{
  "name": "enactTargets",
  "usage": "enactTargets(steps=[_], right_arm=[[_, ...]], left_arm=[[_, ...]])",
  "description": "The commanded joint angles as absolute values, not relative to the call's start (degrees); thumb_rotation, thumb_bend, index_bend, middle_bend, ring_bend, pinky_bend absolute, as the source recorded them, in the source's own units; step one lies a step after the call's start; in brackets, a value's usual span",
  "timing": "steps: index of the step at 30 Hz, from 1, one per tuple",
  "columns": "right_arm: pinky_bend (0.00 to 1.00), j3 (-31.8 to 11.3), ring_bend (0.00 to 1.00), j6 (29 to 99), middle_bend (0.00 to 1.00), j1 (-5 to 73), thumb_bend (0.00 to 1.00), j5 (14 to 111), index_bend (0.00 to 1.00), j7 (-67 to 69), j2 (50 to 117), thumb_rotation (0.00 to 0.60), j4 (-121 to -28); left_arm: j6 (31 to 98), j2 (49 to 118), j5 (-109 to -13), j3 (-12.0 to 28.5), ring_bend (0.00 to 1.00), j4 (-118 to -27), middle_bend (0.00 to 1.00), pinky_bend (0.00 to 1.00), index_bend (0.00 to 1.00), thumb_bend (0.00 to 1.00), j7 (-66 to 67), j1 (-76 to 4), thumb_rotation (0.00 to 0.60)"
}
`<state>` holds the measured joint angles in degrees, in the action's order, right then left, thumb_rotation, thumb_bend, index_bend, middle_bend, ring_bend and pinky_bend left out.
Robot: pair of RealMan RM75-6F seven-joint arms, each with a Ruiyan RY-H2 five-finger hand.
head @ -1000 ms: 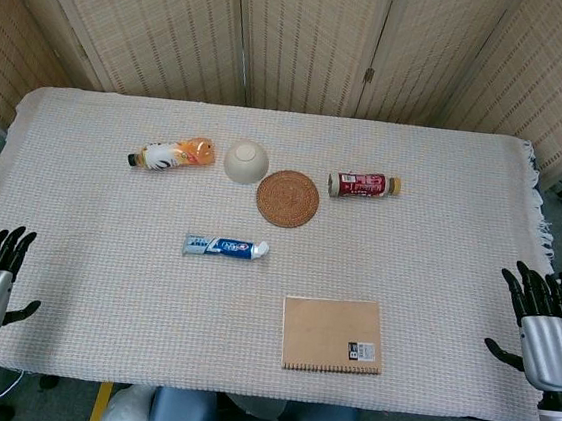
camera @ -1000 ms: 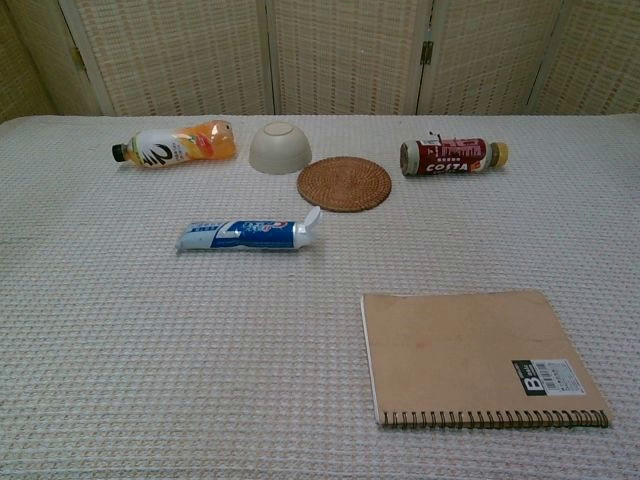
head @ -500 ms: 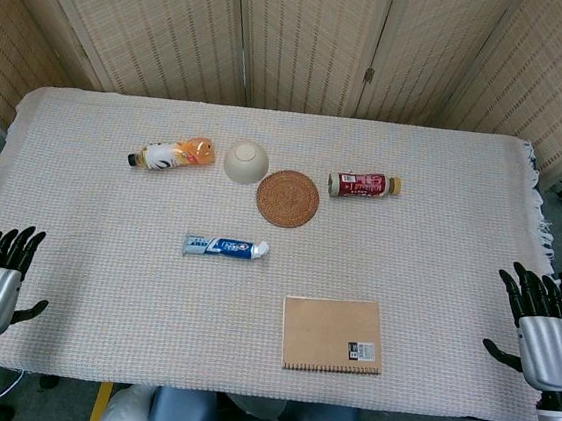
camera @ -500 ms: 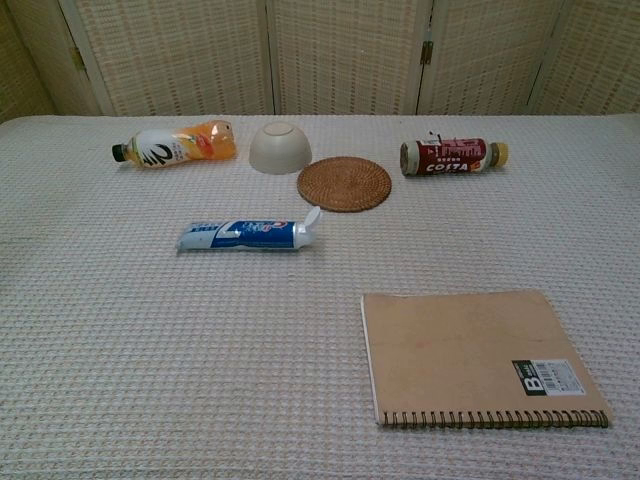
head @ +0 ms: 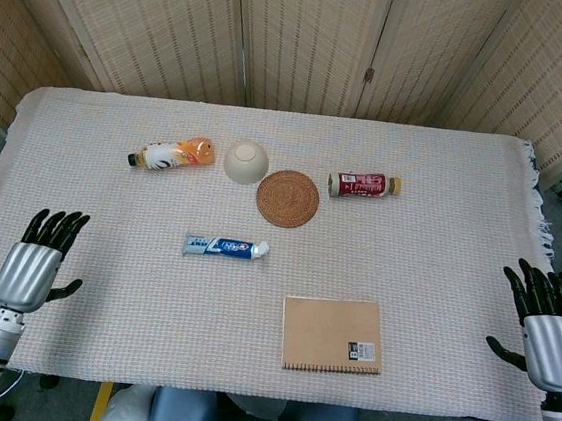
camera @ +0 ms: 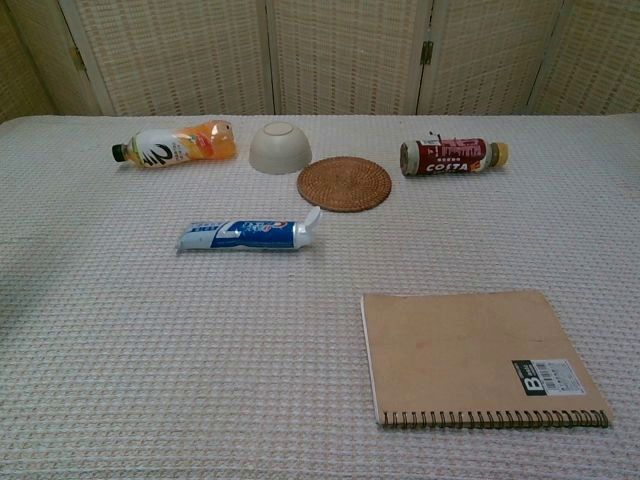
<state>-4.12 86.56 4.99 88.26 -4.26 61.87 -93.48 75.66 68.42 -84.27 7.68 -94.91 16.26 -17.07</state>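
My left hand point(head: 32, 267) hovers over the table's near left corner, fingers spread and empty. Over the table's right edge, my right hand point(head: 549, 334) is also spread and holds nothing. Neither hand shows in the chest view. A blue toothpaste tube point(head: 225, 248) point(camera: 248, 234) lies mid-table, nearest the left hand. A brown spiral notebook point(head: 332, 334) point(camera: 475, 355) lies near the front edge. Further back are an orange bottle point(head: 173, 153) point(camera: 176, 143) on its side, an upturned cream bowl point(head: 247, 161) point(camera: 279, 146), a woven round coaster point(head: 287, 198) point(camera: 344, 184) and a red bottle point(head: 364, 185) point(camera: 453, 156) lying down.
A pale woven cloth point(head: 437, 257) covers the whole table, with a fringe at its right edge. Folding wicker screens point(head: 310, 33) stand behind the table. A blue chair seat point(head: 239, 419) shows below the front edge.
My left hand has moved right and forward, from beside the table's left edge to over its near left corner. The right hand has barely shifted. The objects lie as before.
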Motion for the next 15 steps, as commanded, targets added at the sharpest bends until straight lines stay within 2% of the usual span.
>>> enactTargets(steps=[1,7,15], right_arm=[[0.00,-4.07,0.00,86.59,0.00,5.00,0.14,88.41,0.00,-4.17,61.77,0.600,-93.57],[0.00,-3.95,0.00,87.13,0.00,4.78,0.14,88.81,0.00,-4.34,61.76,0.600,-93.94],[0.00,-3.74,0.00,87.61,0.00,4.28,0.14,88.78,0.00,-4.11,61.66,0.600,-93.89]], left_arm=[[71.13,69.96,-84.00,9.34,0.13,-93.55,0.14,0.00,0.07,0.25,16.11,-21.16,0.600],[63.92,74.08,-81.71,11.41,0.15,-89.88,0.16,0.01,0.11,0.26,18.21,-27.99,0.600],[56.06,81.22,-73.86,13.76,0.16,-83.88,0.16,0.04,0.12,0.29,21.24,-35.04,0.600]])
